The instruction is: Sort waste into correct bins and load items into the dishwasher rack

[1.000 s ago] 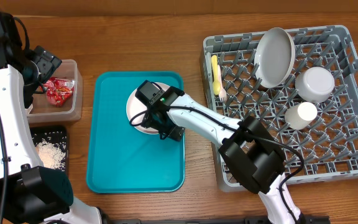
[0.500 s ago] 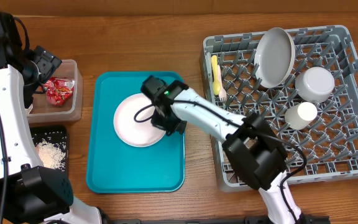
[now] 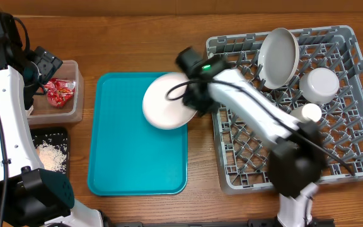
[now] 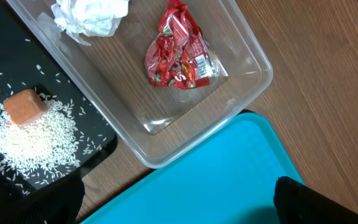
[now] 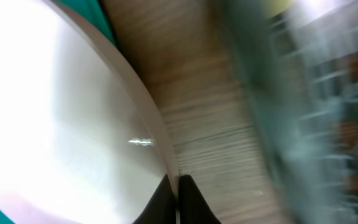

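step in hand, by my read: loading dishes. the pale pink plate (image 3: 166, 101) is off the teal tray (image 3: 137, 164), held over the tray's top right corner, just left of the rack (image 3: 214, 45).

right fingers (image 5: 178, 198) are closed on the plate's right rim, one finger inside and one outside, pinched at the very edge. the rest of the plate sticks out to the left of them, towards the tray. the right wrist view is badly blurred, so i can't tell how deep the bite goes.

left fingers (image 3: 43, 68) are spread wide w/ nothing in them, parked over the near corner of the clear tub (image 4: 253, 62). red wrappers (image 4: 179, 56) and napkin (image 4: 92, 15) lie in the tub. rice (image 4: 30, 140) and orange cube (image 4: 25, 106) sit in the black tray (image 4: 98, 134). waste looks sorted.

the rack already holds the light grey plate (image 3: 279, 57) leaning on its pegs, bowl (image 3: 319, 84), cup (image 3: 304, 116) and yellow spoon (image 3: 218, 74).

next move prob needs: carry the plate right over the rack wall, tip it on edge, and drop it into a free row of pegs, clear of the spoon and light grey plate. open only once the pegs take it. an edge pinch on a wide plate could let it swing or slip, so go steady.
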